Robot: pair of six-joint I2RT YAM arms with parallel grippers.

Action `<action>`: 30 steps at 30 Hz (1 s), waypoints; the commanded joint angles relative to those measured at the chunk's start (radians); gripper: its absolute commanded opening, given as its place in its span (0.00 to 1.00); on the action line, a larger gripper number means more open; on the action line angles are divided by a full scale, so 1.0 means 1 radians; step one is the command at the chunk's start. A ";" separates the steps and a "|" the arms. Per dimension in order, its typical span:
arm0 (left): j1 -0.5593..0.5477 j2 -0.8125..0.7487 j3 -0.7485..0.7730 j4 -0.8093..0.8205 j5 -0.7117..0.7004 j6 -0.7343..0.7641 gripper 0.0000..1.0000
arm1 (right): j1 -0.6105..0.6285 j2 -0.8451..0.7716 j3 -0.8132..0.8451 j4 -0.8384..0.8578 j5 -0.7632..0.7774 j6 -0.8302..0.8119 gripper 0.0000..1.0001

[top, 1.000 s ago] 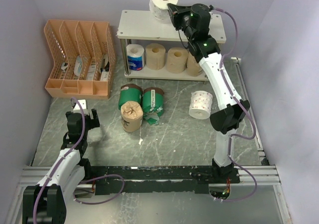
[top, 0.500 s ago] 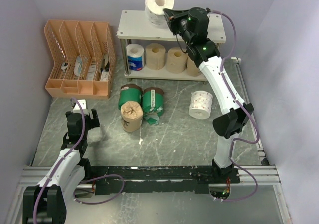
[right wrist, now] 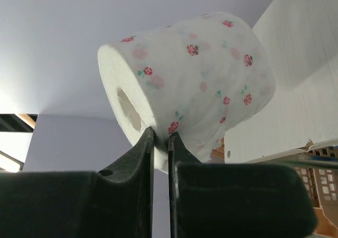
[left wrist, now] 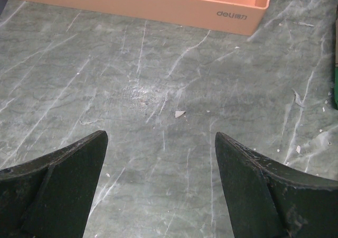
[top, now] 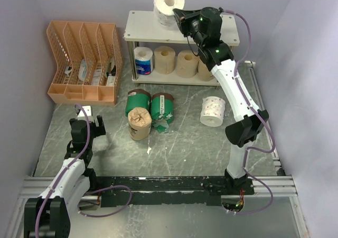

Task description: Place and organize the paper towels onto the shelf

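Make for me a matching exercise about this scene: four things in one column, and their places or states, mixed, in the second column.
1. flowered roll
2. blue-and-white roll
3. brown-paper wrapped roll
4. left end effector

A. on the table
B. held by the right end effector, up by the top board of the shelf
C. open, holding nothing
D. on the lower board, left end

Pairs: 1-B; 2-D; 3-A; 4-C
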 commanded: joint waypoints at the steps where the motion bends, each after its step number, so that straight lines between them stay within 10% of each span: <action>1: 0.003 -0.013 -0.009 0.040 0.011 -0.008 0.94 | 0.005 -0.039 -0.032 0.046 -0.005 -0.003 0.07; 12: 0.003 -0.020 -0.011 0.039 0.011 -0.007 0.94 | 0.005 -0.078 -0.104 0.067 0.000 -0.033 0.24; 15: 0.003 -0.020 -0.011 0.040 0.010 -0.008 0.94 | 0.005 -0.064 -0.069 0.072 -0.007 -0.068 0.48; 18: 0.002 -0.020 -0.011 0.040 0.009 -0.008 0.94 | 0.005 -0.051 -0.011 0.089 -0.019 -0.149 0.95; 22: 0.000 -0.022 -0.011 0.040 0.008 -0.009 0.94 | 0.034 -0.109 0.003 0.077 0.016 -0.379 1.00; 30: -0.026 -0.039 -0.012 0.035 -0.033 -0.012 0.94 | 0.258 -0.761 -1.016 0.296 0.305 -1.329 1.00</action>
